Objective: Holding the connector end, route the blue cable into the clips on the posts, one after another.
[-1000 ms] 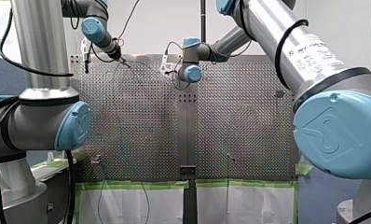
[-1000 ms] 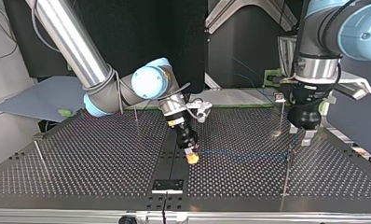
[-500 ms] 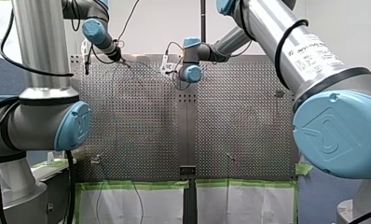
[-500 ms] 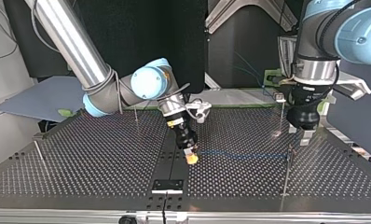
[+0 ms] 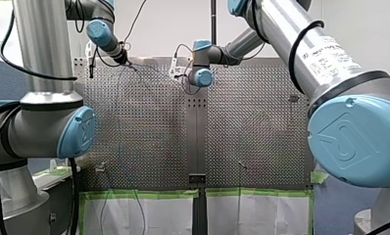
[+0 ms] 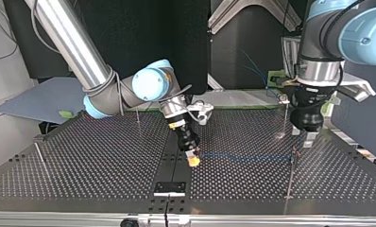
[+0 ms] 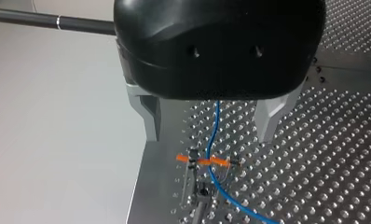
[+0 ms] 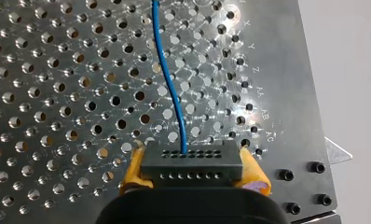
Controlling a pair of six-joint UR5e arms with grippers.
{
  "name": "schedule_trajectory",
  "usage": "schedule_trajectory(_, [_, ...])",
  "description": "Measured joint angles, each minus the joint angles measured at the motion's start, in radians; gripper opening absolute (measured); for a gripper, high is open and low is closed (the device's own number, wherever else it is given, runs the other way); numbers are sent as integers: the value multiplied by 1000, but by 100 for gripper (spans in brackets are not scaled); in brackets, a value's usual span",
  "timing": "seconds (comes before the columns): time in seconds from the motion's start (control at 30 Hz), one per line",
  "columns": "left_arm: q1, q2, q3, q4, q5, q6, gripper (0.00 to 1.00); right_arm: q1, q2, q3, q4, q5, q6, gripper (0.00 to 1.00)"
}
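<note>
The blue cable [image 6: 245, 157] runs low over the perforated table from a black connector [image 8: 191, 162] to a clip on a thin post [image 6: 293, 156] at the top view's right. My right gripper [image 6: 192, 160] is shut on the connector, its yellow pads [image 8: 133, 169] on both sides of it. In the left wrist view the cable [image 7: 213, 140] passes through the orange-tabbed clip [image 7: 207, 161]. My left gripper [image 7: 210, 135] hangs open just above that clip, its metal fingers [image 7: 148, 119] apart and touching nothing.
More thin posts stand on the table [image 6: 91, 161]: one [image 6: 138, 116] behind my right arm, one [image 6: 39, 153] near the top view's left edge, one [image 6: 285, 111] by my left gripper. A black bracket [image 6: 169, 187] sits at the near edge. The cable's slack hangs off the table [image 5: 119, 112].
My left gripper has barely moved, still open. The hanging slack of the cable has swung a little in the front view. My right gripper has barely moved.
</note>
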State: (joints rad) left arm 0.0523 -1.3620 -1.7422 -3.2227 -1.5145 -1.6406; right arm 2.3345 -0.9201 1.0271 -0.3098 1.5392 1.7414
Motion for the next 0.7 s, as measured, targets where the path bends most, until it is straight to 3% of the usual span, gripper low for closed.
schedule_trajectory(0.3, [-42,-22,10,-2,38,66,100,-2,0,0,-1,1,0,0])
schedule_trajectory(0.7, [-101,-88,94,0,39,62,100,-3,0,0,-3,0,-5,0])
